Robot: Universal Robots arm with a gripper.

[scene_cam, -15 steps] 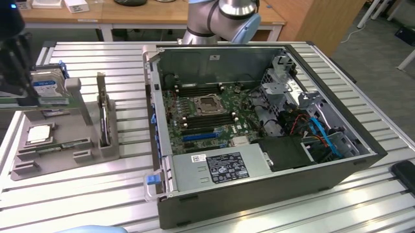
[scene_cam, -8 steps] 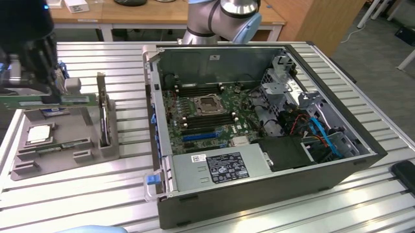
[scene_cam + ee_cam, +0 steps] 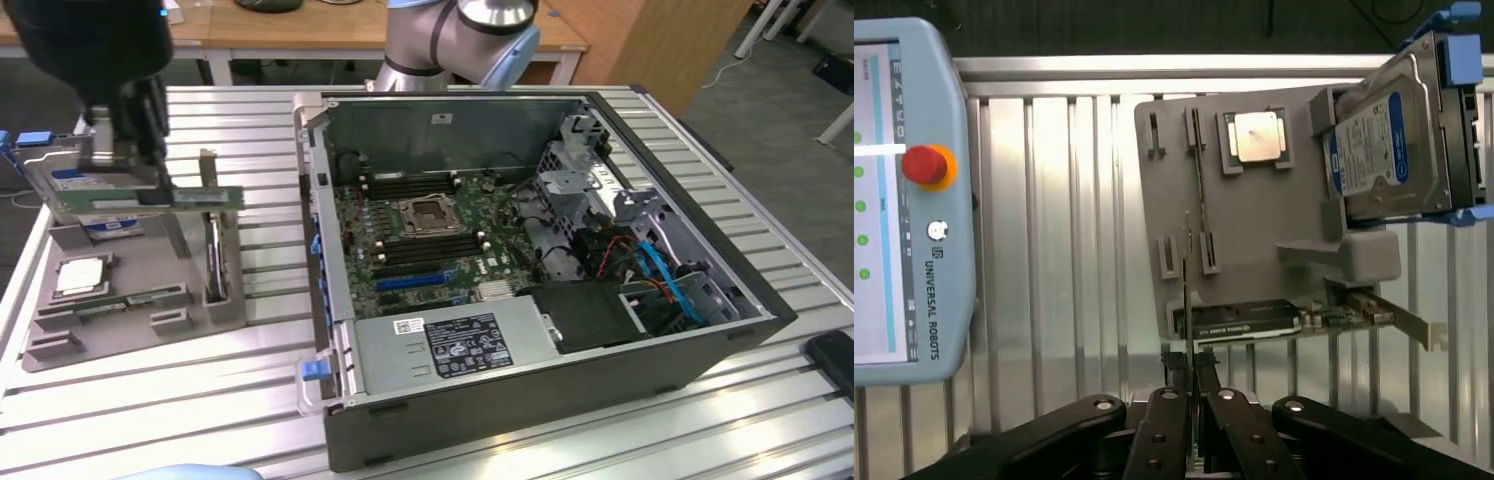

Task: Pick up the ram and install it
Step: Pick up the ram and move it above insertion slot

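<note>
Surface: slatted silver metal table (image 3: 267, 330) (aluminium-looking rails).
Ram: long thin green circuit-board stick (image 3: 200, 197), in the air above grey plastic parts tray (image 3: 114, 337).
Gripper: black two-finger gripper (image 3: 127, 185), clamped on the ram.
Beside: open black computer case (image 3: 534, 400), exterior view's right.

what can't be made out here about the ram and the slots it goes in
Chips on the ram: the wrist view sees it edge-on, a thin line; in the exterior view the pincer covers much of it.
Memory slots on the motherboard: too small in the exterior view to tell whether latches stand open.
Teach pendant: its screen is cut off by the wrist view's edge.
</note>
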